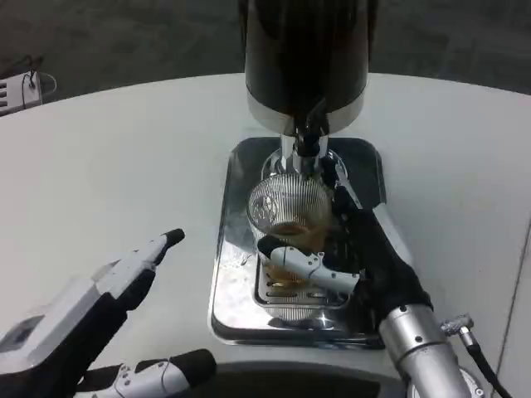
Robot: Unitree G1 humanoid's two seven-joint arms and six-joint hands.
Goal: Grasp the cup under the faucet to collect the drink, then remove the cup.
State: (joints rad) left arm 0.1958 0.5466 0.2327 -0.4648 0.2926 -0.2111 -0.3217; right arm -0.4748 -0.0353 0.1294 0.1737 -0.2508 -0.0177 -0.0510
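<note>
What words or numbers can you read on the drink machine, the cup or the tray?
None can be read.
Dispenser: dark body, no readable label.
Cup, held by the right hand: only ribbed lines, no text.
Tray: shiny metal, no marks.

Right hand [365, 253] grips cup [289, 209] under faucet [305, 143]; left hand [99, 311] open

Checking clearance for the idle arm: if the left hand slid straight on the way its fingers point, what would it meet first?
The left hand points up and right across bare table, so it would probably meet the dispenser first, though depth is unclear.
</note>
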